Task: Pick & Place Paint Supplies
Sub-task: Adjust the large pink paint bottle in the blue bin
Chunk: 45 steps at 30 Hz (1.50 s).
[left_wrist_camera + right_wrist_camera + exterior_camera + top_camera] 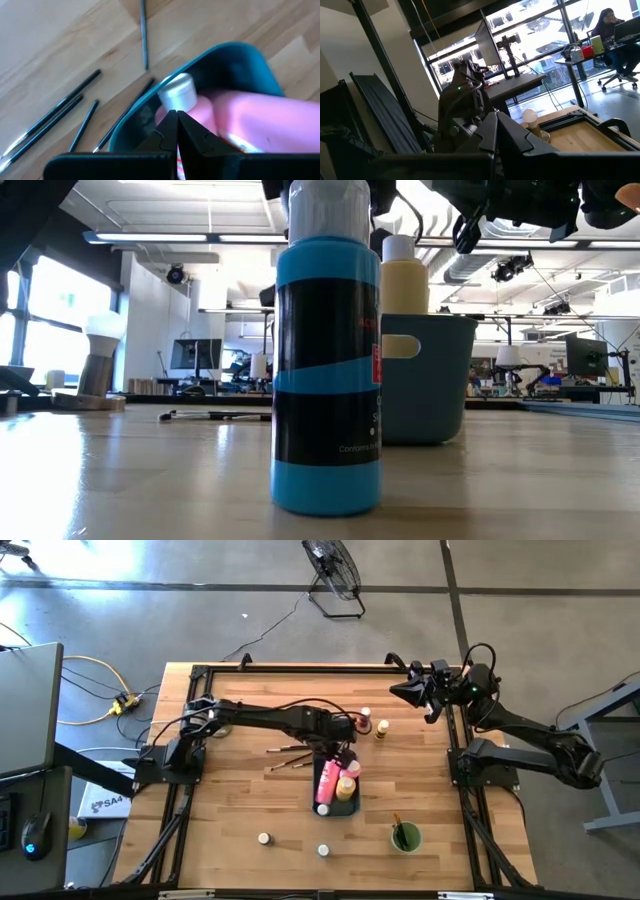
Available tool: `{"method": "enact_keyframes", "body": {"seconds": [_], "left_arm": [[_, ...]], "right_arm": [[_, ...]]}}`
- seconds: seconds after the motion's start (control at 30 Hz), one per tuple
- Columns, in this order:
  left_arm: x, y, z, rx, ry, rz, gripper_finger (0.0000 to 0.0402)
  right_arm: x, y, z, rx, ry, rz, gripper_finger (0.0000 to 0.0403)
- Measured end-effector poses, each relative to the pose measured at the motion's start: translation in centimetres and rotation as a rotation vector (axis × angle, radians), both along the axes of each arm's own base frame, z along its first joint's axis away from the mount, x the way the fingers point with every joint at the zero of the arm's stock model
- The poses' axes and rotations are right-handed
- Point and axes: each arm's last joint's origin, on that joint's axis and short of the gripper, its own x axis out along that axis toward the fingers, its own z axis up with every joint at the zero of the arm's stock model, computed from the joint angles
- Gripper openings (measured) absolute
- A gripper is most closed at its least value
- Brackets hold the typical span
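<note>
A pink squeeze bottle (250,115) with a white cap (177,90) lies in the blue-grey tray (240,55) beside a yellow bottle (346,785). My left gripper (177,114) is shut and points down over the tray's far end (347,748), its tips just by the pink bottle's neck. Nothing shows between its fingers. Thin paintbrushes (60,112) lie flat on the wood left of the tray (295,755). My right gripper (397,692) is shut and waits, raised, at the far right corner. My left gripper's shut fingertips (172,122) come from above at the pink bottle's shoulder (200,112), just below the cap. I cannot tell whether they touch it. The bottle lies on its side in the tray.
A blue bottle with a black label (327,370) stands near the front edge (323,851), and a small pale-capped jar (265,838) stands left of it. Two more small jars (382,727) stand behind the tray. A green cup (405,837) holds a brush at the front right.
</note>
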Motion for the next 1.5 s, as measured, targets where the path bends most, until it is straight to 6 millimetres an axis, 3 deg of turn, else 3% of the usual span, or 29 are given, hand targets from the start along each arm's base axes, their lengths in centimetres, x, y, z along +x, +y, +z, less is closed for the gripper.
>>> {"method": "enact_keyframes", "body": {"seconds": [0.2,0.57,0.73,1.13,1.33,1.5], "left_arm": [[-0.2,0.7,0.1,0.005,0.015,-0.043,0.0000],[-1.2,1.9,2.4,0.000,-0.040,-0.113,0.0000],[-1.2,2.2,2.3,-0.017,-0.042,-0.107,0.0000],[-1.1,2.3,2.2,-0.049,-0.054,0.066,0.0003],[-0.9,2.2,1.9,-0.078,-0.050,0.130,0.0029],[-0.9,1.6,1.9,-0.089,-0.050,0.130,0.0079]], "right_arm": [[0.0,0.0,0.0,0.003,-0.001,-0.006,0.0002],[0.0,-0.1,0.0,0.012,-0.006,-0.039,0.0002],[0.0,-0.2,0.0,0.017,-0.010,-0.060,0.0002],[0.0,-0.1,0.0,0.017,-0.002,-0.042,0.0002],[0.0,-0.1,-0.1,0.016,0.007,-0.019,0.0002],[0.0,0.0,-0.2,0.012,0.019,0.017,0.0002]]}}
